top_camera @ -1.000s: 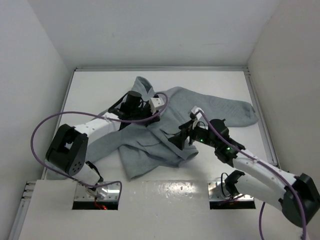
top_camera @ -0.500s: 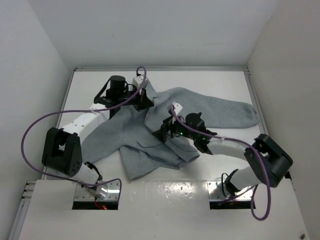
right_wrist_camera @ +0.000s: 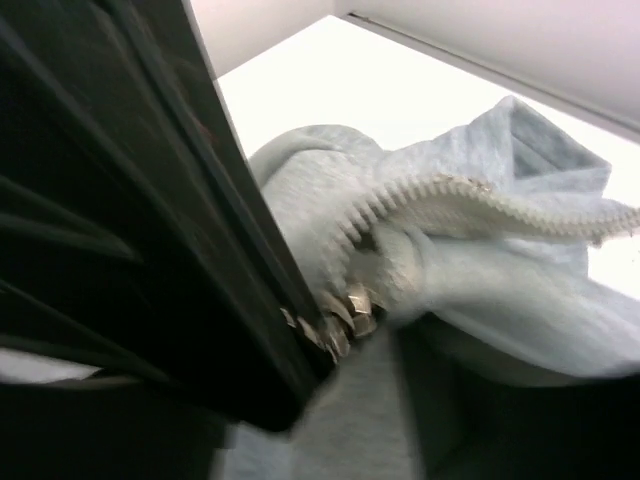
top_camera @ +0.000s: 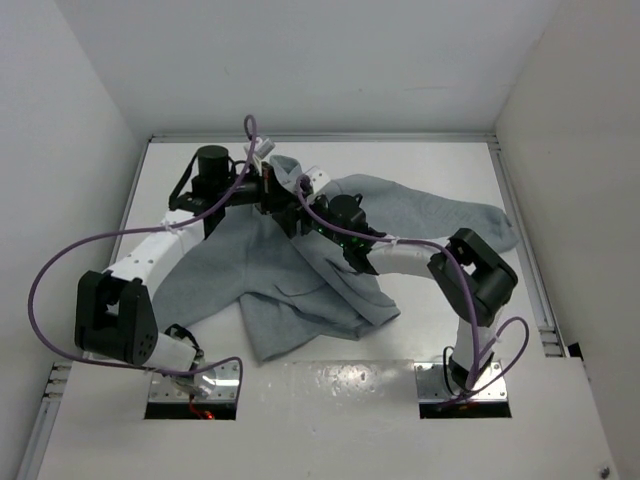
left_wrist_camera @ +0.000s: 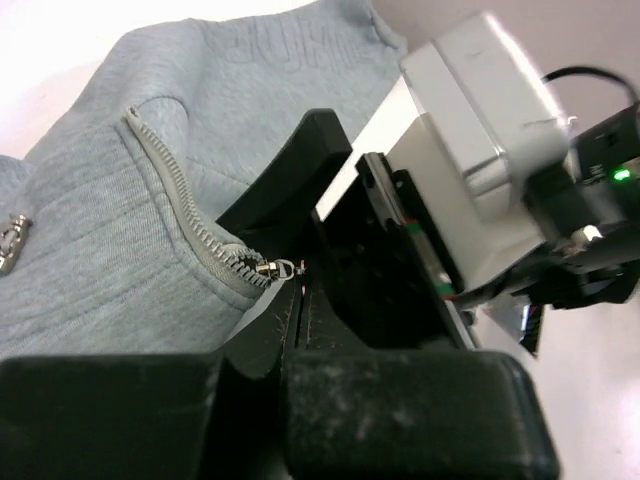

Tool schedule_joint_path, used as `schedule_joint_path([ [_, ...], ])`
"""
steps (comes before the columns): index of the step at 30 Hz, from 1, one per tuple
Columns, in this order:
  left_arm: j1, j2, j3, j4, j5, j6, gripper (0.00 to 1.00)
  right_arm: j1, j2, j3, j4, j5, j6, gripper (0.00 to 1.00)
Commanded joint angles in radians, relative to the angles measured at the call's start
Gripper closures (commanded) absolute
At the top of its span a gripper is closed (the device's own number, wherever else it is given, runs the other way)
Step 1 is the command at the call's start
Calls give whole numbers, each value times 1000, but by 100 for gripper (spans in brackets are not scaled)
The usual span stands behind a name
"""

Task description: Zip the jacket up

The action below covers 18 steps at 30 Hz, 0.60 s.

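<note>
left tool (top_camera: 282, 192) clamped, arm stretched forward | right tool (top_camera: 301, 213) beside it, grip unclear, arm bent leftward

The jacket (top_camera: 300, 290) is a plain light grey, slightly bluish in the wrist views, with raised lettering in the same grey. Its zipper (left_wrist_camera: 175, 205) has pale off-white teeth on grey tape, and the slider (left_wrist_camera: 266, 268) is shiny silver metal. The table (top_camera: 190, 180) is white. The left arm (top_camera: 150, 255) and right arm (top_camera: 410, 260) are white with black joints and carry purple cables (top_camera: 45, 270). A small light (left_wrist_camera: 622, 174) glows green.
</note>
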Motion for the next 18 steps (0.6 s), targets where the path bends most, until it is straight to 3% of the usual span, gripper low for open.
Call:
schedule_joint_path([
  [1,9,-56,-8,58,152,-89,100,-9,31,60,83,67,-33,47],
  [3,18,-65,-17,58,152,-101,100,-14,28,46,107,55,-61,71],
  [7,36,-65,-17,-23,68,20,100,-47,-79,-71,123,-45,-85,94],
  [9,36,-54,2,-66,-19,124,100,-47,-164,-200,106,-117,-93,100],
  [14,-28,-10,13,-167,-374,319,100,-41,-435,-468,-58,-264,-87,100],
  [18,-72,2,-39,-138,-438,368,100,-34,-622,-565,-255,-330,-73,100],
])
